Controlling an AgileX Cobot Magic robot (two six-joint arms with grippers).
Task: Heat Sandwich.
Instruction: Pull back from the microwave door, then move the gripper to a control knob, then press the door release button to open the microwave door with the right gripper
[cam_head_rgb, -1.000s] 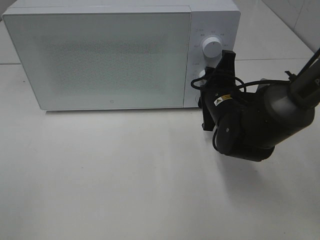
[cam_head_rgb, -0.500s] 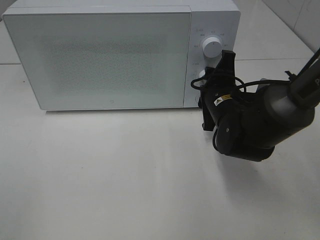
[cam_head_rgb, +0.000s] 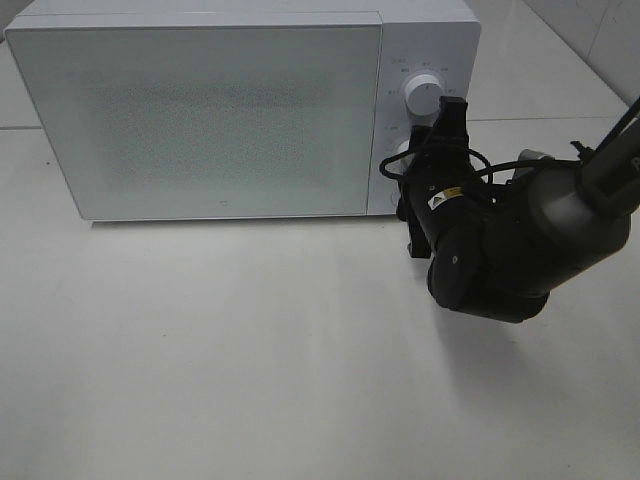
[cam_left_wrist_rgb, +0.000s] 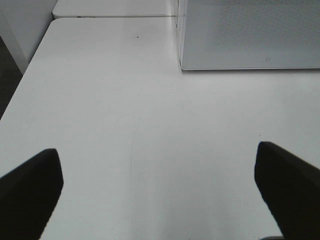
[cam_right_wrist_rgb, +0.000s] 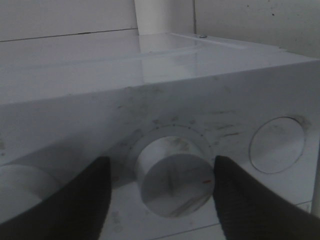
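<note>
— Any sign of the sandwich?

— None in any view; cannot tell where. Only a white microwave (cam_head_rgb: 200, 200) with its frosted door (cam_head_rgb: 200, 115) shut, right in front of the right pincer (cam_head_rgb: 428, 140).

— And that pincer?

— Pressed up close to the control panel (cam_head_rgb: 445, 45). Dark fingers (cam_right_wrist_rgb: 75, 200) set astride the lower knob (cam_right_wrist_rgb: 172, 182) and parted. Clear gap on one side; other finger right at the knob's rim, touching or not cannot tell. Not clamped on it.

— Anything else near the tips?

— Upper knob (cam_head_rgb: 422, 95), just beyond one fingertip and free of it. Black cable (cam_head_rgb: 490, 165) looping over the wrist behind the fingers.

— Left pincer (cam_left_wrist_rgb: 156, 152)?

— Spread wide, nothing between its two black fingers (cam_left_wrist_rgb: 30, 190). Hanging over bare white table (cam_left_wrist_rgb: 150, 100). Microwave's lower front edge ahead of it and off to one side, well apart from both fingers. Table's far edge beyond that.
</note>
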